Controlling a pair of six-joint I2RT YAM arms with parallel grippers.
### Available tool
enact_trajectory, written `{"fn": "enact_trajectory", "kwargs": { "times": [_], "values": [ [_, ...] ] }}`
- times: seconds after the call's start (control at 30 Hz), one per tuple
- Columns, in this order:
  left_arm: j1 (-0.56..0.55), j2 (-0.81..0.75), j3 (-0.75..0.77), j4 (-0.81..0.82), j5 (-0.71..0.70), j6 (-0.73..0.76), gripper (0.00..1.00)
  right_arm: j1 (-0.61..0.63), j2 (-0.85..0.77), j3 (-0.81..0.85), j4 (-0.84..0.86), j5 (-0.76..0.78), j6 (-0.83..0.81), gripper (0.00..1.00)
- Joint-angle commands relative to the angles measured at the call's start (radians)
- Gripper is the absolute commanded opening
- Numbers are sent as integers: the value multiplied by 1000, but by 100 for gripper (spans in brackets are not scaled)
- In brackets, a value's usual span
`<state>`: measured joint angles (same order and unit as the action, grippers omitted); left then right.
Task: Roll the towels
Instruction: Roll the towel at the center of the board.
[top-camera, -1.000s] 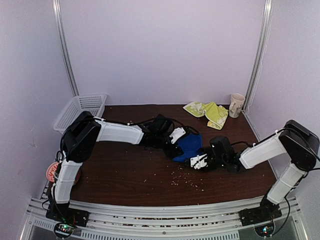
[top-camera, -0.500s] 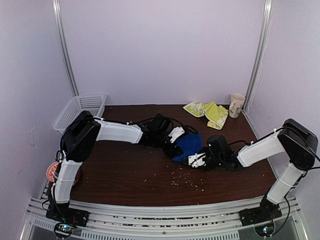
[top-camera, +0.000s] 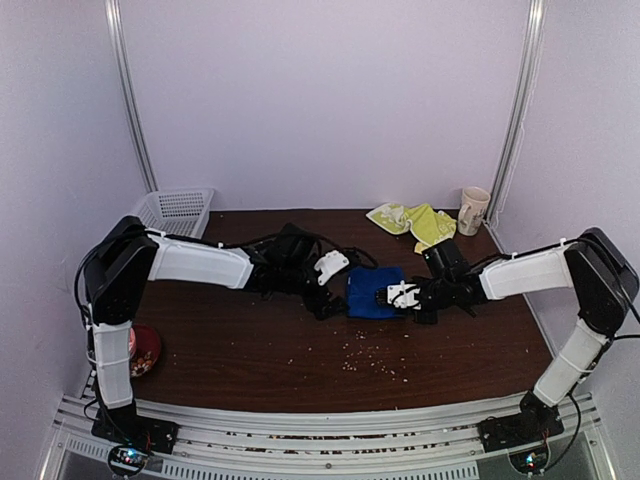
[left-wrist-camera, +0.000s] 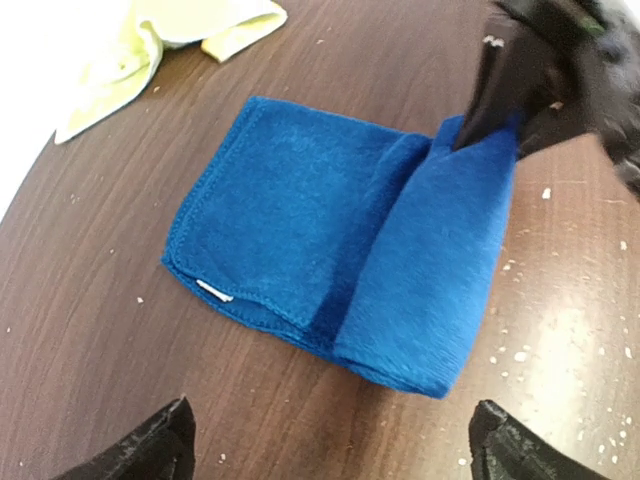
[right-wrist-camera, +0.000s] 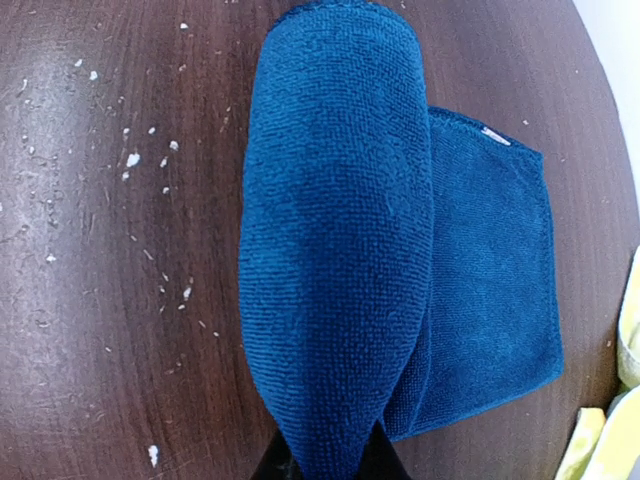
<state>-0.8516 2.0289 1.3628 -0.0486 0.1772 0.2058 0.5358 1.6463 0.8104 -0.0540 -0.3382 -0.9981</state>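
Pinching the half-rolled plush blue towel (left-wrist-camera: 330, 230), right fingers (left-wrist-camera: 497, 90) clamp tight; left fingers (left-wrist-camera: 150, 450) spread.

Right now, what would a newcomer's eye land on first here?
The blue towel at mid-table, half rolled, its rolled end pinched by the right gripper. The left gripper hangs open just beside it. At the far edge, the yellow-green towel lies crumpled next to a mug.

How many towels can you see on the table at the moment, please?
2. The blue towel lies partly rolled at the middle of the table; the yellow-green towel lies crumpled at the back right, beside the cup. None seems hidden.
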Motion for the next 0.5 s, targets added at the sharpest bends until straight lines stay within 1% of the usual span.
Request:
{"fn": "enact_trajectory", "kwargs": {
  "times": [0.0, 0.07, 0.17, 0.3, 0.47],
  "values": [
    [5, -46, -91, 151, 82, 93, 98, -32, 48, 68, -205, -138, 7, 4],
    [3, -59, -130, 204, 109, 119, 98, -45, 79, 101, -258, -168, 9, 4],
    [-15, -48, -136, 218, 102, 179, 98, -58, 113, 145, -317, -193, 20, 4],
    [-50, -34, -158, 273, 42, 261, 98, -69, 149, 179, -368, -209, 22, 4],
    [-76, -40, -227, 402, -9, 334, 98, -98, 173, 219, -415, -238, 34, 4]
  ]
}}
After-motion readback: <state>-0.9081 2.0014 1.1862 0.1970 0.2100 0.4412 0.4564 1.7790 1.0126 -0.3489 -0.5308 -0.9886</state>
